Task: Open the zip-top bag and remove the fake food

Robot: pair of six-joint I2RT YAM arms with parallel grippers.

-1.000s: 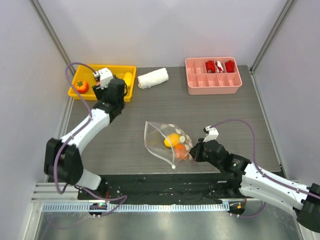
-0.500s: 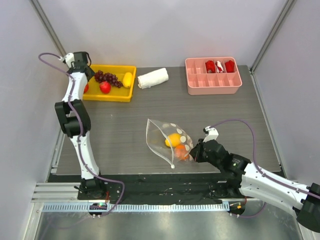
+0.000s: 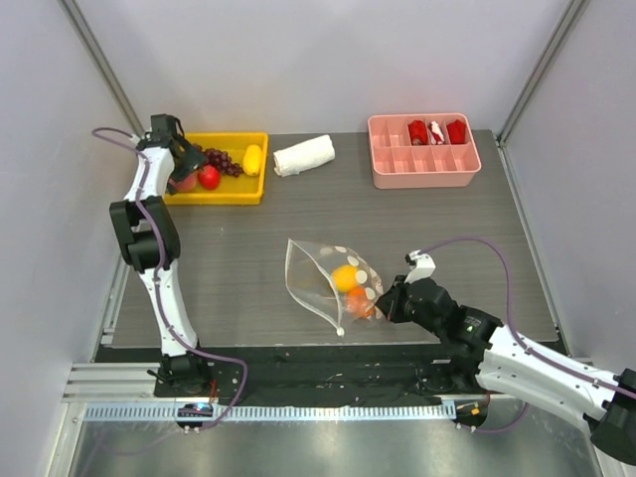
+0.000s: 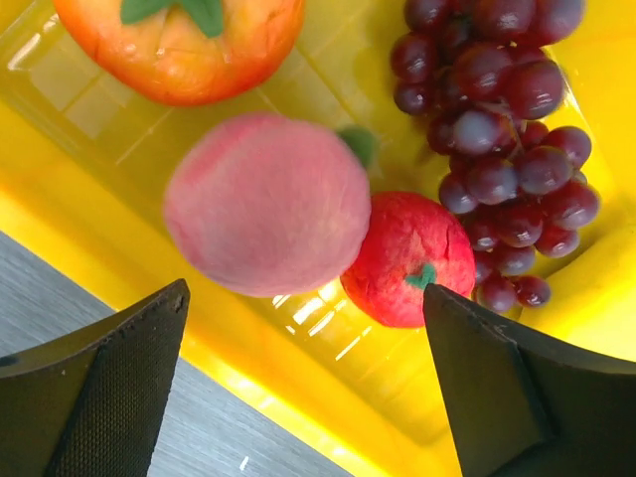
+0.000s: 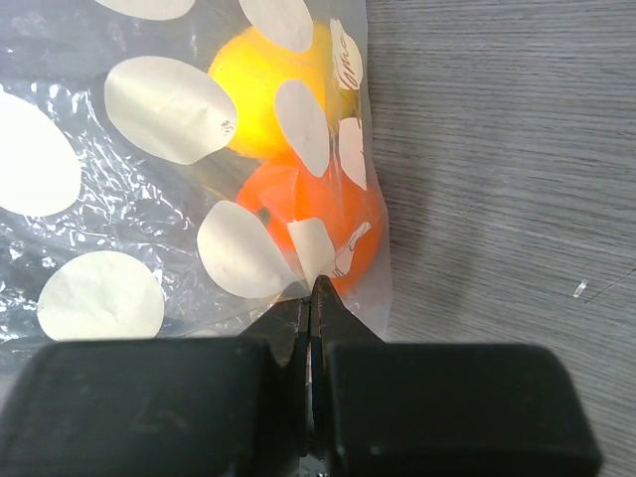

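1. The left arm stands tall at the left edge of the bench (image 3: 457, 238). It bends over at the top, so the left tool (image 4: 303, 293) points down into the yellow tray (image 3: 225, 192) at the far-left corner. Its fingers (image 4: 109, 388) are spread wide, with nothing gripped between them.
2. The right arm lies low along the near edge and reaches leftward. The right tool (image 5: 313, 298) is pressed together, pinching the plastic edge of the zip-top bag (image 3: 313, 273).
3. From above, the left tool covers the tray's left end and most of the fruit there.
4. The left wrist view cuts off the leaf-capped orange fruit (image 4: 179, 45) and the grape bunch (image 4: 497, 149) at its top edge.
5. In the right wrist view the tool's black body hides the bag's near part. Whether the zip is open cannot be told.
6. Inside the tray, the pink peach (image 4: 263, 204) lies below the gap between the spread fingers, touching neither. It presses against the red fruit (image 4: 407, 258), and the grape bunch lies just beside that. A yellow piece (image 3: 252, 159) lies at the tray's right end.
7. The bag lies flat mid-bench towards the near edge. Inside it, the orange ball (image 5: 323, 224) sits just beyond the right tool's tips, behind the plastic. The yellow ball (image 5: 248, 94) touches the orange ball on the far side.
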